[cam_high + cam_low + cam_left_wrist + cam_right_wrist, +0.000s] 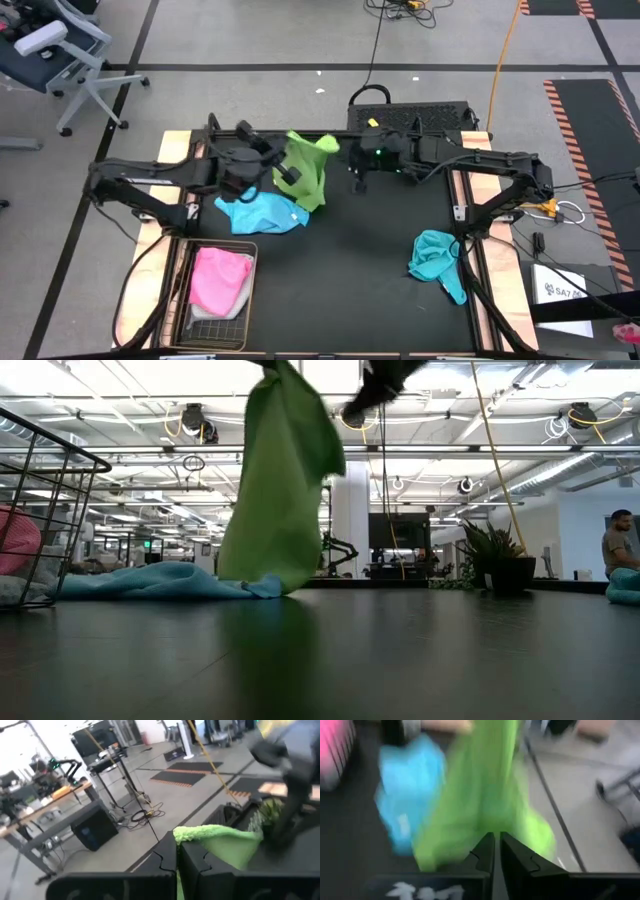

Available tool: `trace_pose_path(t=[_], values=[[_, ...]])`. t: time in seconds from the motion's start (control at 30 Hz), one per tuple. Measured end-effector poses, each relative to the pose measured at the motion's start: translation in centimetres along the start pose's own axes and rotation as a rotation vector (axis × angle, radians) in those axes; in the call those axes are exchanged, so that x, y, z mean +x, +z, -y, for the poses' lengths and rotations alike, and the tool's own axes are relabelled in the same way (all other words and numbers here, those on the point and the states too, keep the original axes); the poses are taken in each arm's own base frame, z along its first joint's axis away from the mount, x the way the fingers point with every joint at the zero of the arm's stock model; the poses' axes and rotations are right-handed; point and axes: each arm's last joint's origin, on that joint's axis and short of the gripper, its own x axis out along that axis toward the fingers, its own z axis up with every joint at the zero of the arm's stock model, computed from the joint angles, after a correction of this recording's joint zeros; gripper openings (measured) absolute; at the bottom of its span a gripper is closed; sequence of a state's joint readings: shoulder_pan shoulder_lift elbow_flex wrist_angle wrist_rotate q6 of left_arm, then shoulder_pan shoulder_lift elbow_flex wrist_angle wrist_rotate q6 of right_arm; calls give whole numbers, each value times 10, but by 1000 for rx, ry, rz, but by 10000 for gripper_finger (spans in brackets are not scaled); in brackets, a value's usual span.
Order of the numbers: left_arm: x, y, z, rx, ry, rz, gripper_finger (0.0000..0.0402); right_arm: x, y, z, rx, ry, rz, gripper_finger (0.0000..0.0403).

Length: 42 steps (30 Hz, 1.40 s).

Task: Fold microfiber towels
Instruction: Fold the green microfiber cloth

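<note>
Lime green towel hangs from the left end effector, whose fingers are closed on its top edge, its lower end touching the light blue towel on the worktop. Right end effector hovers just beside it, fingers nearly together, empty. Some writing is readable.

Black table top: light blue towel is laid far-left of centre, teal towel is crumpled at the right edge. Wire basket is set at the near-left corner.
</note>
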<state>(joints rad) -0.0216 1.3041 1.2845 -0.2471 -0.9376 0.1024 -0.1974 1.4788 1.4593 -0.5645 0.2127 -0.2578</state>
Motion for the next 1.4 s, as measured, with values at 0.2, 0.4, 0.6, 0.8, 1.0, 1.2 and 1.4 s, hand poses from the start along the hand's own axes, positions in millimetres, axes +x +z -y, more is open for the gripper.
trace_pose_path(t=[0.2, 0.4, 0.6, 0.8, 1.0, 1.2, 1.4], values=[[-9, -2, -12, -53, -15, -32, 1, 0, -6, 0, -35, 11, -64, 75], [-11, -1, -14, -93, -37, -26, 1, 12, -8, -3, 48, -6, 28, 141], [-14, 0, -10, -134, -140, -24, 0, 36, -25, -13, 68, -34, 143, 185], [-23, 1, -1, -236, -348, -33, 0, 52, -46, -23, 105, -39, 231, 187], [-31, 1, 7, -302, -429, -47, 0, 59, -64, -35, 175, 82, 198, 185], [-28, 1, 4, -320, -387, -50, 0, 57, -64, -52, 188, 159, 206, 185], [-22, 1, 0, -330, -354, -54, 0, 52, -60, -70, 157, 224, 223, 185]])
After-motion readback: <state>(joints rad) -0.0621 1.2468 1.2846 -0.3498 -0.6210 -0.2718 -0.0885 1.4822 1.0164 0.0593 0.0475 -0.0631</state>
